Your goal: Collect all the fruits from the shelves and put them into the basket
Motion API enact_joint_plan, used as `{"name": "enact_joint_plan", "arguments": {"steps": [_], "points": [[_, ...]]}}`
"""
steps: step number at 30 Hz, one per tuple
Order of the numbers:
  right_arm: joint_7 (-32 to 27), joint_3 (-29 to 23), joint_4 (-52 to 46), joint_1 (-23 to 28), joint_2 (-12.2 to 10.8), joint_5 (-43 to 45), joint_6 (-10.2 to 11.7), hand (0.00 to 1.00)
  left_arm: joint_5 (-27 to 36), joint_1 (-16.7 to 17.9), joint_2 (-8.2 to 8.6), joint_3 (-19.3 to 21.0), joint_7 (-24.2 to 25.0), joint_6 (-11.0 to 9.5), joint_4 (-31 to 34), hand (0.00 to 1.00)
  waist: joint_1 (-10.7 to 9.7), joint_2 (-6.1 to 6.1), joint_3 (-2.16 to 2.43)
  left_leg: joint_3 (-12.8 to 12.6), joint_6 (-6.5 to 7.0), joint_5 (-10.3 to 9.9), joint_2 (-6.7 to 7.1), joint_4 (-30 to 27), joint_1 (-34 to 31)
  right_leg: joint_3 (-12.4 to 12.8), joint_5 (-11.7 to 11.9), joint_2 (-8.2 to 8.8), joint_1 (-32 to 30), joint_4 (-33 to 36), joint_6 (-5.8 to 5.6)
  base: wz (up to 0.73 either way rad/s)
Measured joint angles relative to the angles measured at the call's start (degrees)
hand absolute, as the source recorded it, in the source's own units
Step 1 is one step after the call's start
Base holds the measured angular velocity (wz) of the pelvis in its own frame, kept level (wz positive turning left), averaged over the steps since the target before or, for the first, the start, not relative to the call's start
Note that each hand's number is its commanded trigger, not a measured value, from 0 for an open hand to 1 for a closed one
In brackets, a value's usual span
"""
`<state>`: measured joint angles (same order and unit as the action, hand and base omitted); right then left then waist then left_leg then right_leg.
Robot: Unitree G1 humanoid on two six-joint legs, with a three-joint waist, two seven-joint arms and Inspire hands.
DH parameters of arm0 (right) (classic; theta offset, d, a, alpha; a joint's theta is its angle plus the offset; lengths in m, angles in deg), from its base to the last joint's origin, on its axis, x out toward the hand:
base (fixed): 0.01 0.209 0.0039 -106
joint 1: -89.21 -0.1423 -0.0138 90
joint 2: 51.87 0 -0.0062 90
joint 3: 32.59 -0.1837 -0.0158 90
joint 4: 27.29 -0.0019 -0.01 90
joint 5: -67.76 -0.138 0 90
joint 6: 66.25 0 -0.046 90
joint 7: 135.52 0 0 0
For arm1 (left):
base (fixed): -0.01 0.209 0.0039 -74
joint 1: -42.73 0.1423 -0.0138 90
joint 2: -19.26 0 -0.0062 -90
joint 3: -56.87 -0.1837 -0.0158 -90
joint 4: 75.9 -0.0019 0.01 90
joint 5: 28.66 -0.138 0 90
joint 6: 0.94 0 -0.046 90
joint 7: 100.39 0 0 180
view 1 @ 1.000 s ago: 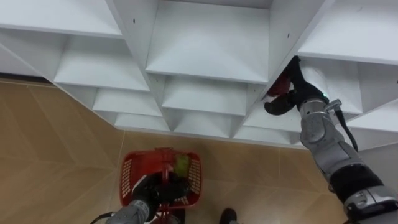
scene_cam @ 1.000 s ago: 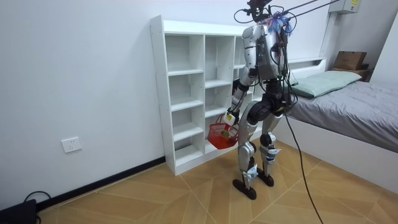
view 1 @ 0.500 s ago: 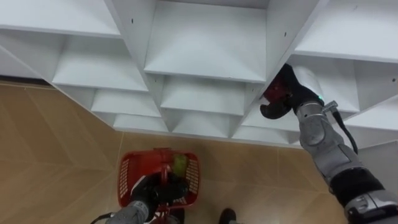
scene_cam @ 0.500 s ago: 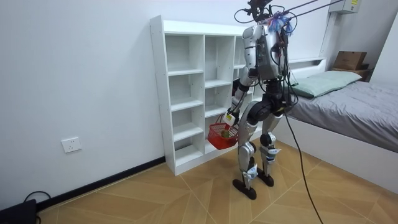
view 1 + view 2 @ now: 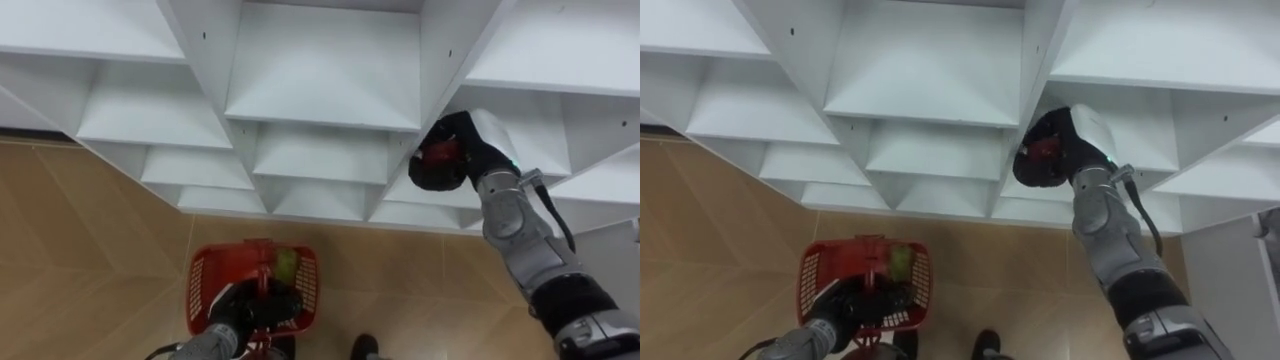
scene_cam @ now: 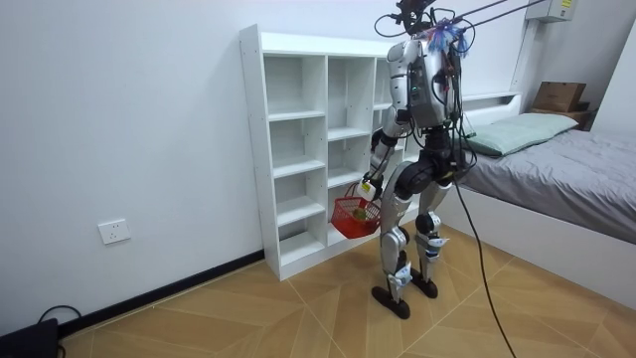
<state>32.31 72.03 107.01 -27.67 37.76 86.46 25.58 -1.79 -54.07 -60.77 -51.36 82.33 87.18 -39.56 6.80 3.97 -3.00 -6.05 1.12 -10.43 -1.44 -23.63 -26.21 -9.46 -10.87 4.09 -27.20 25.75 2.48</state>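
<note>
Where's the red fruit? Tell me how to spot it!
Find the tall white closet. At the front of its right-hand column, the robot's right hand curls round a red fruit. The other fruit, down in the red basket, is green.

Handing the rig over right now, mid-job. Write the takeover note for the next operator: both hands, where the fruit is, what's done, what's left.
Right hand: curled round a red fruit, at the front of a right-column compartment of the white shelf unit.
Left hand: shut on the handle of the red basket, held low in front of the shelf unit.
Done: one green fruit lies in the basket.
Left: bring the red fruit down and put it in the basket, then check the remaining compartments.
</note>
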Motion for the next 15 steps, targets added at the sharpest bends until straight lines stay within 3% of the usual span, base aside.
{"name": "enact_joint_plan", "arguments": {"steps": [8, 15], "points": [[0.2, -0.1, 0.0, 0.1, 0.0, -2.2, 0.0, 1.0, 0.0, 0.0, 0.0, 0.0, -0.1, 0.1, 0.0, 1.0, 0.0, -0.05, 0.03, 0.0, 0.0, 0.0, 0.01, 0.2, 0.0, 0.0, 0.0, 0.01, -0.1, 0.2, 0.0, 0.0], [0.8, -0.1, 0.4, 0.2, 0.0, -11.8, -0.1, 1.0, 0.2, -0.2, 0.07, 0.0, -2.1, 0.2, 0.0, 1.0, -0.4, -0.01, 0.1, 0.0, 0.0, 0.0, 0.02, 0.1, 0.0, 0.0, 0.0, 0.06, -0.1, 0.3, 0.01, 0.0]]}}
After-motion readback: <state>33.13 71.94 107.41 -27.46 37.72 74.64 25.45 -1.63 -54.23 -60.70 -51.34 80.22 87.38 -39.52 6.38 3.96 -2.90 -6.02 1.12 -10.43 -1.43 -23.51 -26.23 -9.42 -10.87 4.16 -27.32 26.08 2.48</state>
